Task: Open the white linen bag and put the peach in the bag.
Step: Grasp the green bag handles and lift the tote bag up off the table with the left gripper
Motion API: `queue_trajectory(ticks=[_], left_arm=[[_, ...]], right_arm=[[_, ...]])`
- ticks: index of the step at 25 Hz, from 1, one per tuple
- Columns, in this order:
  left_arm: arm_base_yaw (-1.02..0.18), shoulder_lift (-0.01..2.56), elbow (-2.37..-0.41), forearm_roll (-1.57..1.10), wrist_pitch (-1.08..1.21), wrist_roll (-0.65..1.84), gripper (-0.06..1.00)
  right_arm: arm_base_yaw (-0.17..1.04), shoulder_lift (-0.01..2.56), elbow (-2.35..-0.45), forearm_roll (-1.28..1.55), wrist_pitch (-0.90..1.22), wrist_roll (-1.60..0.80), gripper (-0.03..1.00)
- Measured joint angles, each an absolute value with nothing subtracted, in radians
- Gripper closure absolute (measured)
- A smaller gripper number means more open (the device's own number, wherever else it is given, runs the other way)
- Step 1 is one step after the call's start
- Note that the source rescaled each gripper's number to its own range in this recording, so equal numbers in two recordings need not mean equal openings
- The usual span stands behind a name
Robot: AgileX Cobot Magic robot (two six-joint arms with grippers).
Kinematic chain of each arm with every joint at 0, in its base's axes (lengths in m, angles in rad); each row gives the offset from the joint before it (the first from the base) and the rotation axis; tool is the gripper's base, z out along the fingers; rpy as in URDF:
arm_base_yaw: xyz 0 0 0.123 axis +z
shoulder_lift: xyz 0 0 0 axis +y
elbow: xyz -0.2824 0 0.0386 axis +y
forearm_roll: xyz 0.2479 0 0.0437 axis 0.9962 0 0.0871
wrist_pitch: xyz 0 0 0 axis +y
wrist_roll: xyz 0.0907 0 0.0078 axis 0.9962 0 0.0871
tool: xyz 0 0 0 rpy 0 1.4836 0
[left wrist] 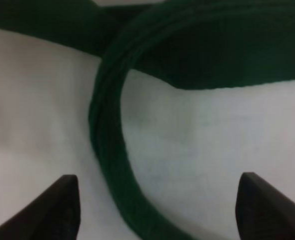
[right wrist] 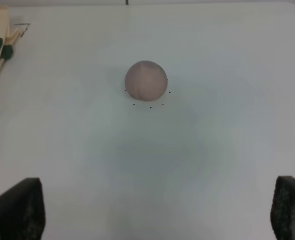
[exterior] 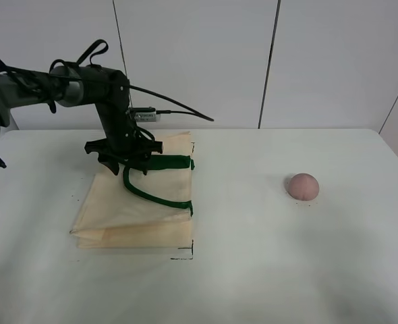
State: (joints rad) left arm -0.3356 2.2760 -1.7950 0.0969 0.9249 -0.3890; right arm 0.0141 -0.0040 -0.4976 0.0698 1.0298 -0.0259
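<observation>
White linen bag [exterior: 135, 219]: flat on the table [exterior: 287, 270], left of middle, with folded layers showing along the near edge. Green handle [exterior: 152, 196] looped loosely over the cloth, with a second green strap lying across near the far right corner.

Directly over the far part of the bag: left tool [exterior: 123, 164], pointing down at the cloth beside the handle loop. Jaws spread wide, nothing clamped. Seen from the left wrist camera, handle curving over the cloth between the two fingers, closer to one than the other. Touching the cloth or just above it: cannot tell.

Peach [exterior: 302, 186]: alone on the table, well to the right of the bag and well apart from the left tool. Ringed by a few small dark dots [right wrist: 150, 106] on the table.

Right tool [right wrist: 155, 210]: visible only from its own wrist camera, above the table, jaws wide apart and empty. Peach ahead of it, centred between the fingers but well clear of them.

Thin black corner mark [exterior: 185, 255] on the table just off the bag's near right corner.
</observation>
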Motion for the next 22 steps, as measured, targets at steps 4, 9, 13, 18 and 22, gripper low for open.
queue_trajectory(ticks=[4, 9, 13, 18, 22], left_arm=[[-0.336, 2.322, -1.795, 0.097, 0.899, -0.389, -0.02], [-0.336, 2.349, -1.795, 0.097, 0.887, -0.389, -0.02], [-0.336, 2.349, -1.795, 0.097, 0.887, -0.389, 0.03], [-0.336, 2.349, -1.795, 0.141, 0.897, -0.404, 0.58], [-0.336, 2.349, -1.796, 0.157, 0.899, -0.437, 0.94]], right_arm=[[0.014, -0.004, -0.498, 0.070, 1.030, -0.026, -0.03], [0.014, -0.004, -0.498, 0.070, 1.030, -0.026, -0.03], [0.014, -0.004, -0.498, 0.071, 1.030, -0.026, -0.03], [0.014, -0.004, -0.498, 0.072, 1.030, -0.026, -0.03], [0.014, -0.004, -0.498, 0.072, 1.030, -0.026, -0.03]])
